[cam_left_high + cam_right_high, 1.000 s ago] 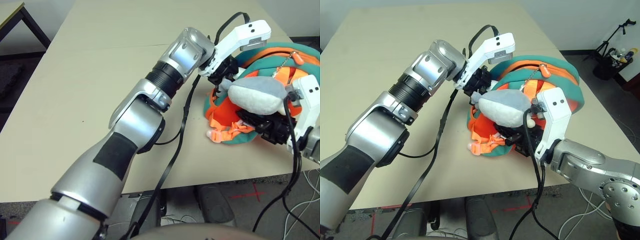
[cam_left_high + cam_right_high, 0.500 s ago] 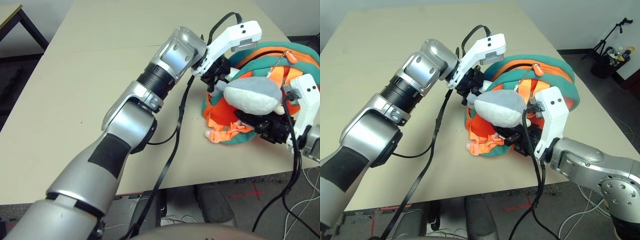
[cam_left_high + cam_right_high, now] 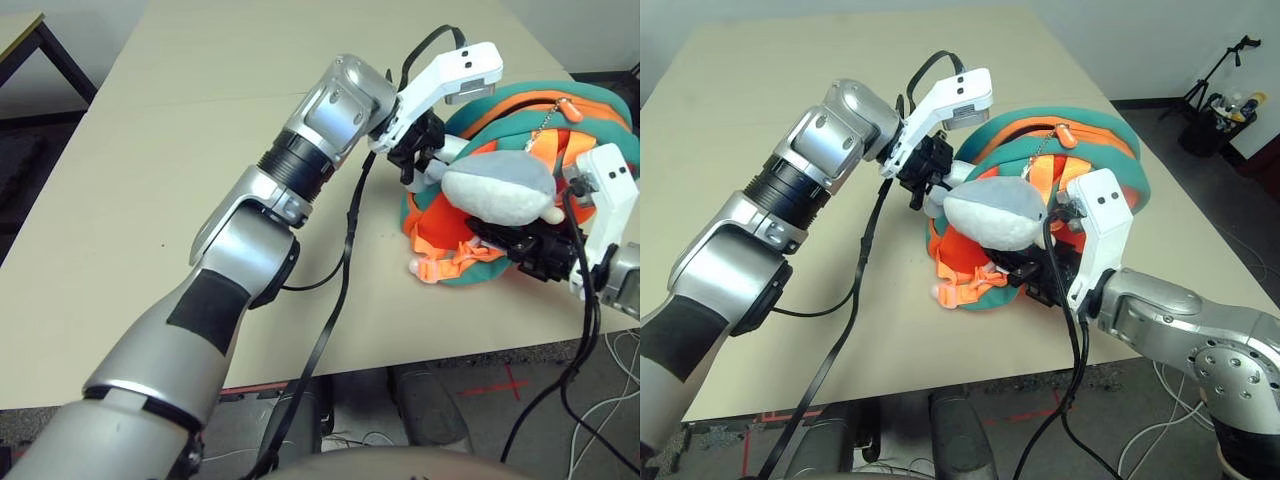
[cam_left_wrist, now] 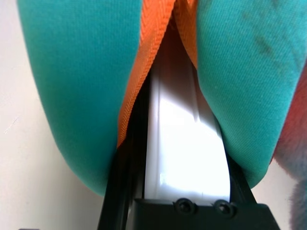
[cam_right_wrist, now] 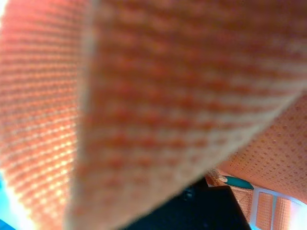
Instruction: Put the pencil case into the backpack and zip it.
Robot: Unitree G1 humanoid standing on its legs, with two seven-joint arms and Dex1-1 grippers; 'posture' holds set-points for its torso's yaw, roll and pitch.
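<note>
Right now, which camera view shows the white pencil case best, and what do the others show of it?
The left wrist view: the case lies between the left gripper's fingers, in the backpack's opening. Both eye views show just its end; I can't make it out in the right wrist view.

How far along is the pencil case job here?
Done: the white pencil case is partly inside the backpack. In hand: the left gripper is at the case's outer end, apparently working it in. Left: getting it fully inside, then zipping; the orange-edged opening still gapes around it.
</note>
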